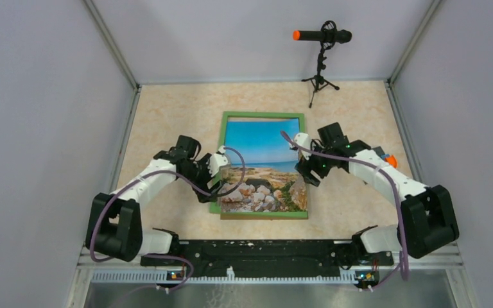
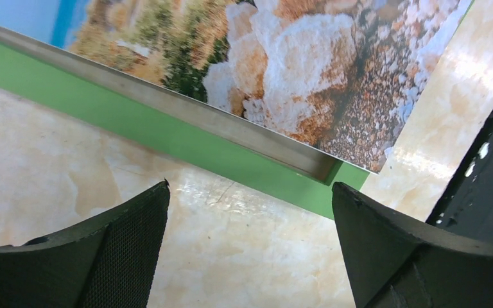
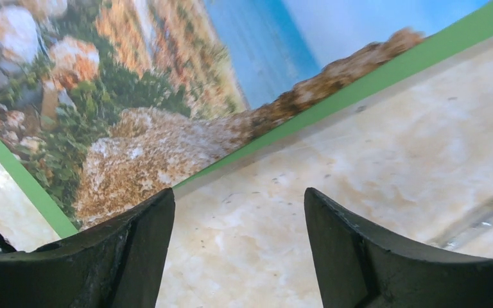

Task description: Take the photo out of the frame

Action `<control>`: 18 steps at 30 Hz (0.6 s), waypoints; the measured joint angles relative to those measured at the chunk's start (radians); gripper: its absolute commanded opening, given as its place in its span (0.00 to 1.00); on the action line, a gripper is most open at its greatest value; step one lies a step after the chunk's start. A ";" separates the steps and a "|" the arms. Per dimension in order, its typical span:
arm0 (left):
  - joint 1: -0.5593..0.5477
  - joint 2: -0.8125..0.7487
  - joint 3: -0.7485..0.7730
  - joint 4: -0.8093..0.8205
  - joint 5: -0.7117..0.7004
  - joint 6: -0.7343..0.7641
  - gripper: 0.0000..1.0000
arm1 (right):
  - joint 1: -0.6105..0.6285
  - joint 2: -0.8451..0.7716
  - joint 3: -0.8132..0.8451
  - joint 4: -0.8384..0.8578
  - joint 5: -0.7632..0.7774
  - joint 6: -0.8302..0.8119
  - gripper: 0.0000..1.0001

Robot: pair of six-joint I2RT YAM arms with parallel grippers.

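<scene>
The frame [image 1: 263,116], green-bordered, lies flat mid-table. The coast photo [image 1: 260,144] rests on it slightly askew, its edges overlapping the border. My left gripper [image 1: 215,186] is at the frame's left side near its front corner. In the left wrist view it [image 2: 250,192] stands open over bare table, just short of the green border [image 2: 135,122], where the photo's corner [image 2: 359,128] juts past the frame. My right gripper [image 1: 306,174] is at the frame's right edge. The right wrist view shows it [image 3: 239,192] open and empty over the table, beside the border [image 3: 385,70] and photo [image 3: 135,96].
A microphone on a small tripod [image 1: 321,38] stands at the back right. Grey walls close the table on three sides. The black base rail [image 1: 257,250] runs along the near edge, just in front of the frame.
</scene>
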 measured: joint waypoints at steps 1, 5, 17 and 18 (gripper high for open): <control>0.010 0.000 0.010 -0.008 0.016 -0.009 0.99 | -0.013 -0.008 0.029 -0.016 -0.018 0.005 0.74; 0.058 0.005 0.109 -0.066 0.086 -0.046 0.99 | -0.062 -0.035 0.141 -0.056 -0.066 0.023 0.78; 0.445 0.186 0.656 -0.149 0.316 -0.266 0.99 | -0.425 -0.051 0.373 -0.113 -0.342 0.142 0.87; 0.483 0.190 0.676 -0.131 0.306 -0.299 0.99 | -0.479 -0.043 0.379 -0.113 -0.373 0.152 0.87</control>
